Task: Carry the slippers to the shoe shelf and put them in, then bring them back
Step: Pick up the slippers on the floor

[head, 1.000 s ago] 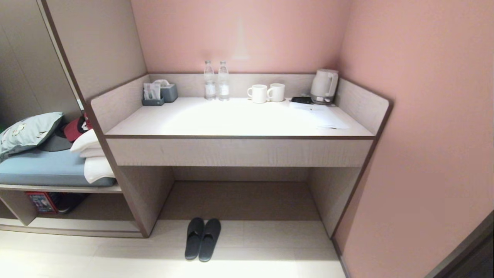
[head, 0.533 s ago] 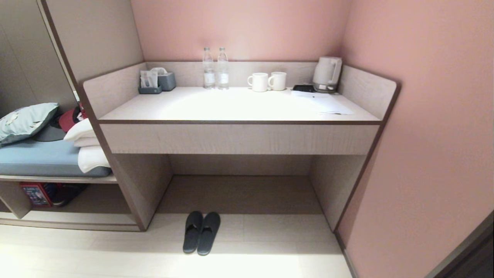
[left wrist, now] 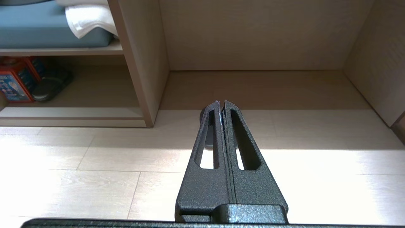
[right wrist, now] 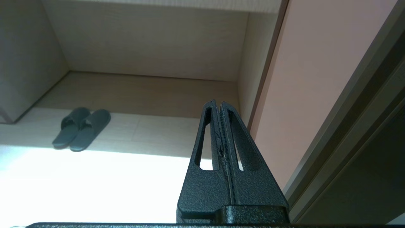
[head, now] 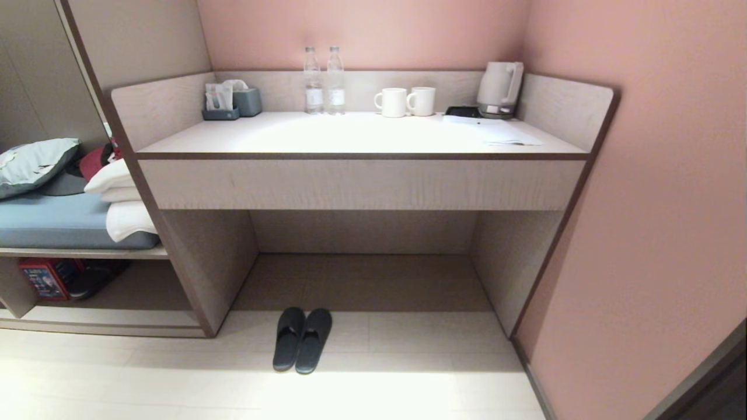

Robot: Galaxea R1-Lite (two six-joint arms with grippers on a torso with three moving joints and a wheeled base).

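Since neither arm shows up in the head view, we only get the grippers from their own wrist cameras: the left gripper (left wrist: 221, 103) has its jaws pressed together with nothing between them, hanging low over the pale floor (head: 175, 385), and the right gripper (right wrist: 217, 103) is the same deal, clamped tight on nothing, parked near the pink wall (head: 642, 233).

Closest to us on the floor tiles are the slippers (head: 302, 340), a dark charcoal pair lying side by side and touching, toes pointing toward the desk recess (head: 362, 280). They sit just outside its front edge, a bit left of the middle. In the right wrist view we see them (right wrist: 81, 128) well off to the side of that gripper; in the left wrist view only a dark sliver peeks out behind the fingers.

Left of the recess, past the desk's side panel, there's the shoe shelf (head: 117, 318), a low open cubby with a slightly raised pale base. No slippers in it, but a red box (head: 44, 279) and something dark next to it sit at its left end. Above that we've got a blue cushion (head: 52, 224) with folded white towels (head: 119, 204) and a pillow (head: 32, 166).

Further back, on the desk (head: 362, 137): a tissue box (head: 245, 100), two water bottles (head: 324, 80), two white mugs (head: 407, 101), an electric kettle (head: 499, 88) and some paper (head: 496, 131).
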